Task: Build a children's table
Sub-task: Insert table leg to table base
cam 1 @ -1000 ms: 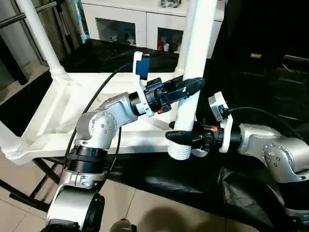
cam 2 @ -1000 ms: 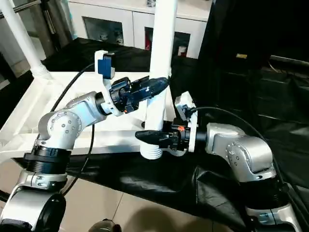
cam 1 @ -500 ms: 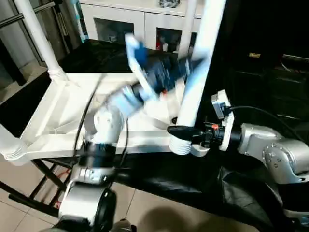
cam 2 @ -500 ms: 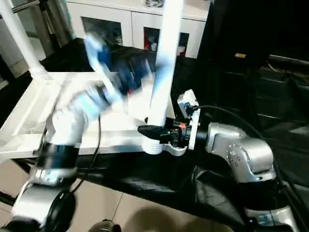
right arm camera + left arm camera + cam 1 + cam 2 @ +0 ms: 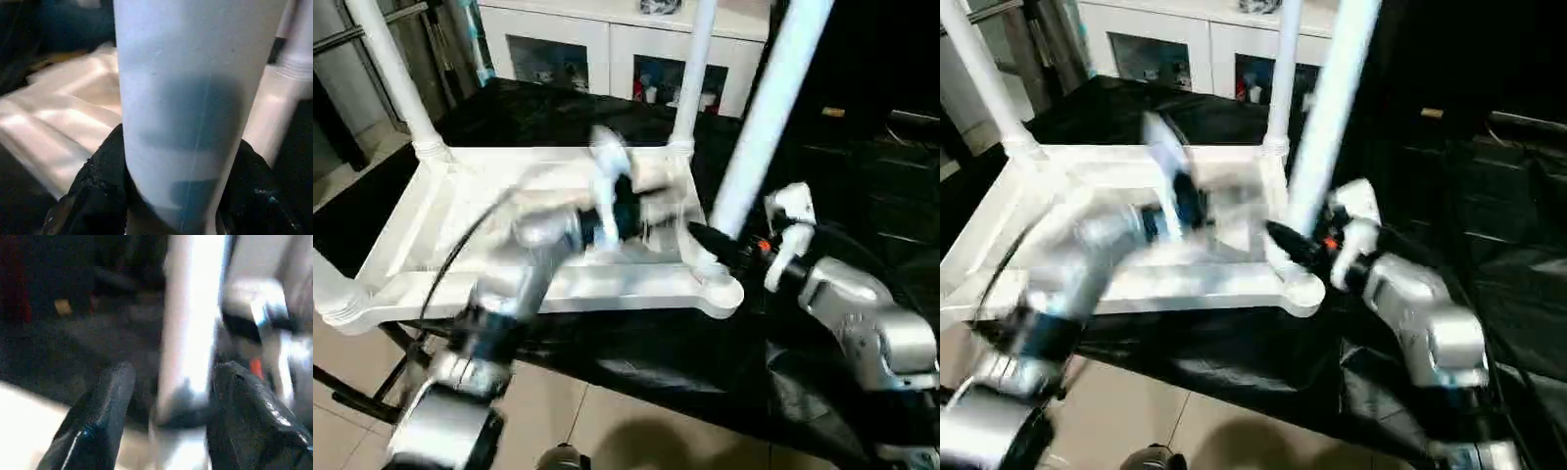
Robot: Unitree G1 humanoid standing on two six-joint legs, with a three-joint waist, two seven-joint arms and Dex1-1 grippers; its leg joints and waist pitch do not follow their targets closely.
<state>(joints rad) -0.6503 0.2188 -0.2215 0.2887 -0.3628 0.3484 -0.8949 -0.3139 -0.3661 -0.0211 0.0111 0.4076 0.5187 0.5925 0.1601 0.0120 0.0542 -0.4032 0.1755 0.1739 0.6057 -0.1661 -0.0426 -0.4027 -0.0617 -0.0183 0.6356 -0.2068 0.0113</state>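
The children's table top (image 5: 460, 245) lies upside down, ribbed side up, on a black-draped stand. Legs stand in its far-left socket (image 5: 391, 78), far-right socket (image 5: 693, 69) and near-left socket (image 5: 333, 289). My right gripper (image 5: 710, 243) is shut on the lower end of another white leg (image 5: 764, 117), which leans up to the right; its foot is at the near-right corner socket (image 5: 722, 296). In the right wrist view the fingers (image 5: 98, 186) clasp that leg (image 5: 190, 98) from both sides. My left gripper (image 5: 641, 215) hangs open over the table top, clear of the leg; its fingers (image 5: 98, 416) stand apart.
A white glass-door cabinet (image 5: 597, 49) stands behind the table. Black cloth (image 5: 862, 147) covers the stand and the right side. Tiled floor (image 5: 607, 431) lies below the near edge.
My left gripper let go of the leg and drew back to the left over the table top. The right gripper carried the leg's foot to the near-right corner socket, and the leg tilted right.
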